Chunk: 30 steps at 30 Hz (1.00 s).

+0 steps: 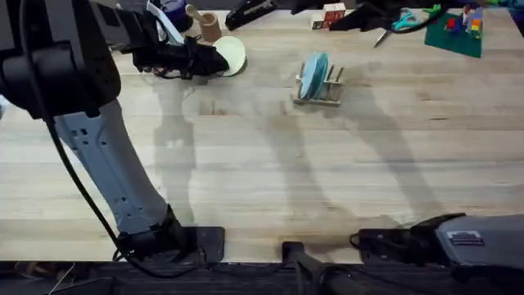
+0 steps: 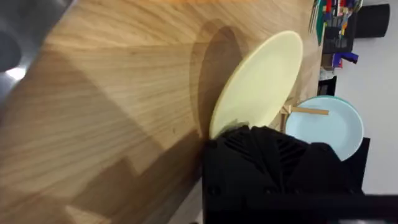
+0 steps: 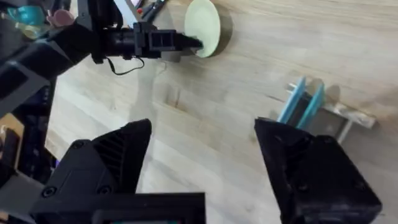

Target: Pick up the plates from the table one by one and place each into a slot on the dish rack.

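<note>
Table (image 1: 262, 180) wide and bare in the middle; dish rack (image 1: 321, 88) at far centre with two blue plates (image 1: 312, 75) already upright in its slots, cream plate (image 1: 231, 56) well to its left, tilted up off the wood. Left claw (image 1: 214, 59) clenched on the cream plate's near rim; right claw (image 3: 202, 165) released, high over the table's far edge. Grip looks shallow, though the left wrist view hides the contact: carry edge-on, slow, and lower between free pegs beside the blue pair.
</note>
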Tool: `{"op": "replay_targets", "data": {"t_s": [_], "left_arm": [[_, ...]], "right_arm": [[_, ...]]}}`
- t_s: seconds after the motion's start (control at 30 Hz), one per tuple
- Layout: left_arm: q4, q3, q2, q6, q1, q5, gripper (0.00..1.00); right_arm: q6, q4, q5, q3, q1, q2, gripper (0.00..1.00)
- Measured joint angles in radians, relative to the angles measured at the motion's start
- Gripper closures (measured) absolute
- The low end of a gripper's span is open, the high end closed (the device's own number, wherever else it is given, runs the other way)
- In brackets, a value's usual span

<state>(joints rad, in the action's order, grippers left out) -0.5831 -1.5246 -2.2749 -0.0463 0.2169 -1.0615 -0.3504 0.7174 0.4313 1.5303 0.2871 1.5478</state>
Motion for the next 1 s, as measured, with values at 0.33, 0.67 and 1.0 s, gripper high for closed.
{"op": "replay_targets", "data": {"t_s": [0.33,0.67,1.0], "left_arm": [[0.0,0.0,0.0,0.0,0.0,0.0,0.96],[0.0,0.0,0.0,0.0,0.0,0.001,0.96],[0.0,0.0,0.0,0.0,0.0,0.001,0.96]], "right_arm": [[0.0,-0.06,0.032,0.088,0.05,0.205,0.006],[0.0,-0.067,0.037,0.311,0.116,0.426,0.006],[-0.001,-0.142,0.037,0.348,0.157,0.564,0.006]]}}
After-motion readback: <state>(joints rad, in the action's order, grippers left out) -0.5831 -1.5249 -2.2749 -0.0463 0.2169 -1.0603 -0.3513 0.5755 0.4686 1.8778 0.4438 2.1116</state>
